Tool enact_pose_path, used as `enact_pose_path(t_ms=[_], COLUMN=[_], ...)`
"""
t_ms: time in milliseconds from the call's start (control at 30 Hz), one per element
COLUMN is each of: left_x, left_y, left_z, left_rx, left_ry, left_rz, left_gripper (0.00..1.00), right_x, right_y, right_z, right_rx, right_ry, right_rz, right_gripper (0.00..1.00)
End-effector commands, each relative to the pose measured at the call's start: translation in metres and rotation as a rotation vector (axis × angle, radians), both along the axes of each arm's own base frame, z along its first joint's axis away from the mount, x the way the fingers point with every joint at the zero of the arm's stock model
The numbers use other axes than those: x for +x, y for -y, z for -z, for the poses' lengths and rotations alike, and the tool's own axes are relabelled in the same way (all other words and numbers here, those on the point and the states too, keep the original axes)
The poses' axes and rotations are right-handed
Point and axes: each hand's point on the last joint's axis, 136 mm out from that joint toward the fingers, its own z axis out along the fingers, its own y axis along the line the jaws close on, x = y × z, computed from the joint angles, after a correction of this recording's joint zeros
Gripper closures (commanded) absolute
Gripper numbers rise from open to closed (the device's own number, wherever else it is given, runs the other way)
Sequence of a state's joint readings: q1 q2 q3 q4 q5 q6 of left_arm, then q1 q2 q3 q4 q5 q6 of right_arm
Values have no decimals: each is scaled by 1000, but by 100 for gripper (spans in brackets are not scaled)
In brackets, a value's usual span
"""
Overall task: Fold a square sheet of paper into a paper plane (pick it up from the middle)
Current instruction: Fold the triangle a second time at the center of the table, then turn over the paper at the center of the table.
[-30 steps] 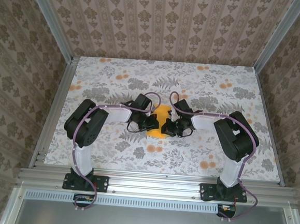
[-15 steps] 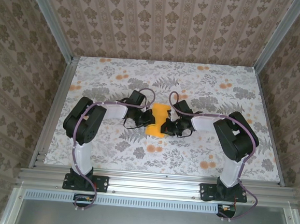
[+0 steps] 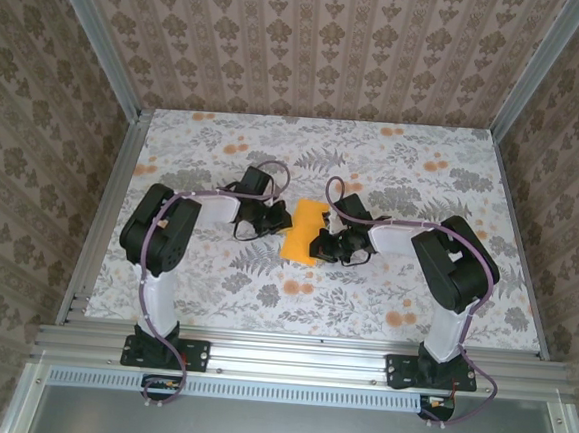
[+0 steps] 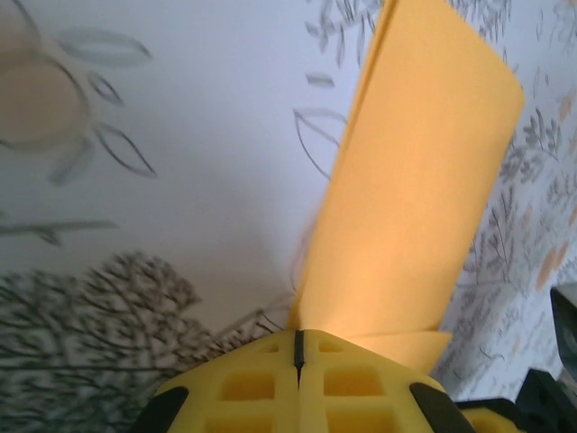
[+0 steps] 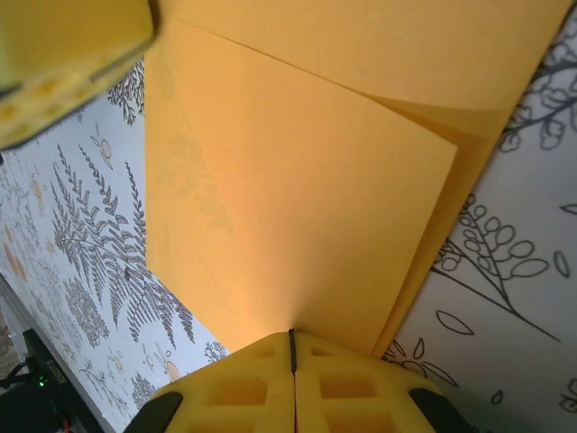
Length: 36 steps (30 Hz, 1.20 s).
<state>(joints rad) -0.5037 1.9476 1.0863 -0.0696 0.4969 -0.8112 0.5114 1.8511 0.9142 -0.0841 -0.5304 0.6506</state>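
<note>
**Grey-flowered tablecloth on the table: a folded orange-yellow sheet of paper pinched from the right side**

From the top camera, patterned walls close in the table on three sides. The sheet sits near the table's middle as a narrow folded strip. Its long axis runs from the far edge toward the near edge, with the near end leaning slightly to the left edge. The black left claw meets its left long side. The black right claw meets its right long side, a little nearer the near edge.

In the left wrist view, the left claw's gridded yellow pads are pressed together, at the sheet's edge. The paper shows beyond the seam and stretches away to the upper right above the cloth. It is plain and matte, and a second layer peeks out low on the right.

In the right wrist view, the right claw's pads are clamped on the sheet, which fans out from the seam. A diagonal layer edge crosses it, and stacked layers show along the right. A yellow fingertip of the left claw sits at the upper left, at the sheet's far edge.
</note>
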Motion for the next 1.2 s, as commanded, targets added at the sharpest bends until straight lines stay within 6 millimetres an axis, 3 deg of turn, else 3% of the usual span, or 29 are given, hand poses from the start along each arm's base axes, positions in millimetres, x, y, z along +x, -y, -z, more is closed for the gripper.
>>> enact_pose_path(t_ms=[0, 100, 167, 300, 400, 467, 733, 1033, 1167], left_x=[30, 33, 42, 38, 25, 14, -24, -41, -52], left_y=[-41, -41, -54, -66, -69, -69, -55, -33, -13], left_z=[17, 8, -5, -27, -39, -42, -45, -39, -35], left_rx=[183, 187, 183, 181, 166, 138, -25, -115, -120], left_ry=[73, 99, 124, 165, 183, 176, 120, 46, 26], left_rz=[-107, -95, -127, -128, -110, -96, -51, -30, 14], left_gripper=[93, 92, 89, 79, 71, 66, 49, 47, 47], right_x=[-78, -64, -42, 0, 23, 33, 51, 54, 55], right_y=[58, 45, 27, -1, -6, 1, 17, 21, 23], right_z=[62, 46, 21, -43, -79, -87, -72, -42, -30], right_rx=[-303, -251, -175, -40, -20, -73, -234, -291, -308], right_ry=[-278, -245, -169, 13, 140, 207, 270, 206, 173], right_rz=[-8, 12, 31, 64, 71, 69, -27, -87, -86], right_gripper=[93, 92, 91, 82, 67, 61, 53, 54, 59])
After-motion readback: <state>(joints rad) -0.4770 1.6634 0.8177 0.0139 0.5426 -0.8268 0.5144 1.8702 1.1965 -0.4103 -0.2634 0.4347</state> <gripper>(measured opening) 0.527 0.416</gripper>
